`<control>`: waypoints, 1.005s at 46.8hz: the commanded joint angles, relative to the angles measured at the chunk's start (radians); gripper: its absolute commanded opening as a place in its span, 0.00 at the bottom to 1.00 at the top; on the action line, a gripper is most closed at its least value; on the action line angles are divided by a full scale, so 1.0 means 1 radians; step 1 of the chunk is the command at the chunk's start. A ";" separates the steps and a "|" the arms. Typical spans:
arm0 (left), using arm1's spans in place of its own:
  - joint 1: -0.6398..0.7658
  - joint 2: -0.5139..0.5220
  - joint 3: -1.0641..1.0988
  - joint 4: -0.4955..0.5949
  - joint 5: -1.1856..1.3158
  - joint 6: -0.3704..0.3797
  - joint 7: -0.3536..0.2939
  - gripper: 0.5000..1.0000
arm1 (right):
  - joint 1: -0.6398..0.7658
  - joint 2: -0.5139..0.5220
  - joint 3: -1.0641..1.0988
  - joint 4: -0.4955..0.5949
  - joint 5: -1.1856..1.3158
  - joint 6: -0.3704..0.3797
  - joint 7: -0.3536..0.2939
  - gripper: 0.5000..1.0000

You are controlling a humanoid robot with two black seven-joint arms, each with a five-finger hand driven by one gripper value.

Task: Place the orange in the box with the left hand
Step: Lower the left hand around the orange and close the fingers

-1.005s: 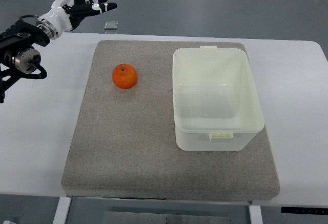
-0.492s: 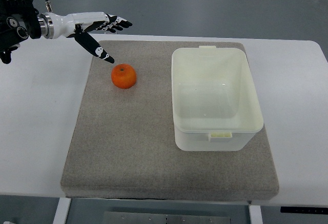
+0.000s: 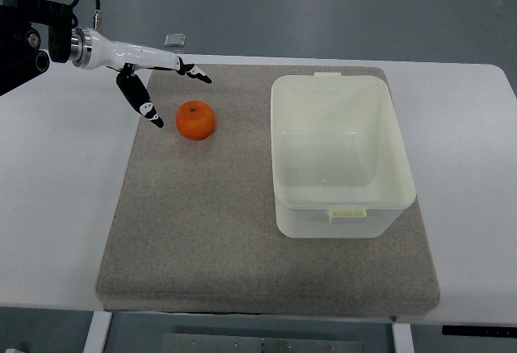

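Observation:
An orange lies on the grey mat, left of a cream plastic box that stands empty on the mat's right half. My left hand reaches in from the upper left, held edge-on just above and left of the orange. Its fingers stretch past the fruit's far side and the thumb hangs down on its left. The hand is open and holds nothing; I cannot tell whether it touches the orange. The right arm is out of view.
The mat lies on a white table. A small grey square object sits at the table's far edge behind the hand. The box's rim stands well above the mat.
The left hand has swung down from the upper left corner to the orange and turned edge-on, with fingers and thumb now flanking the fruit. The orange and box have stayed put.

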 commanded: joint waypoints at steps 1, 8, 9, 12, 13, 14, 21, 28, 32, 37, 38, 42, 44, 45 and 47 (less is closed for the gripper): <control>0.000 -0.015 0.001 0.002 0.021 0.042 0.000 0.92 | 0.000 0.000 0.000 0.000 0.000 0.000 -0.001 0.85; 0.012 -0.052 0.006 0.017 0.022 0.059 0.000 0.92 | 0.002 0.000 0.000 0.000 0.000 0.000 -0.001 0.85; 0.014 -0.059 0.008 0.025 0.022 0.057 0.000 0.92 | 0.000 0.000 -0.001 0.000 0.000 0.000 -0.001 0.85; 0.020 -0.084 0.011 0.057 0.022 0.057 0.000 0.91 | 0.002 0.000 -0.001 0.000 0.000 0.000 -0.001 0.85; 0.023 -0.093 0.014 0.067 0.024 0.057 0.000 0.91 | 0.000 0.000 -0.001 0.000 0.000 0.000 -0.001 0.85; 0.026 -0.101 0.014 0.078 0.024 0.057 0.000 0.90 | 0.000 0.000 0.000 0.000 0.000 0.000 -0.001 0.85; 0.037 -0.127 0.017 0.106 0.025 0.059 0.000 0.89 | 0.000 0.000 0.000 0.000 0.000 0.000 -0.001 0.85; 0.041 -0.148 0.018 0.112 0.025 0.068 0.000 0.89 | 0.000 0.000 0.000 0.000 0.000 0.000 -0.001 0.85; 0.055 -0.157 0.020 0.123 0.025 0.068 0.000 0.89 | 0.000 0.000 0.000 0.000 0.000 0.000 -0.001 0.85; 0.063 -0.164 0.034 0.124 0.059 0.077 0.000 0.89 | 0.000 0.000 -0.001 0.000 0.000 0.000 0.001 0.85; 0.063 -0.164 0.038 0.124 0.071 0.083 0.000 0.89 | 0.000 0.000 0.000 0.000 0.000 0.000 -0.001 0.85; 0.077 -0.165 0.040 0.137 0.098 0.116 0.000 0.89 | 0.000 0.000 0.000 0.000 0.000 0.000 -0.001 0.85; 0.081 -0.167 0.040 0.141 0.098 0.122 0.000 0.90 | 0.002 0.000 -0.001 0.000 0.000 0.000 -0.001 0.85; 0.081 -0.168 0.040 0.143 0.098 0.122 0.000 0.90 | 0.002 0.000 -0.001 0.000 0.000 0.000 -0.001 0.85; 0.083 -0.170 0.040 0.144 0.098 0.123 0.000 0.91 | 0.002 0.000 0.000 0.000 0.000 0.000 -0.001 0.85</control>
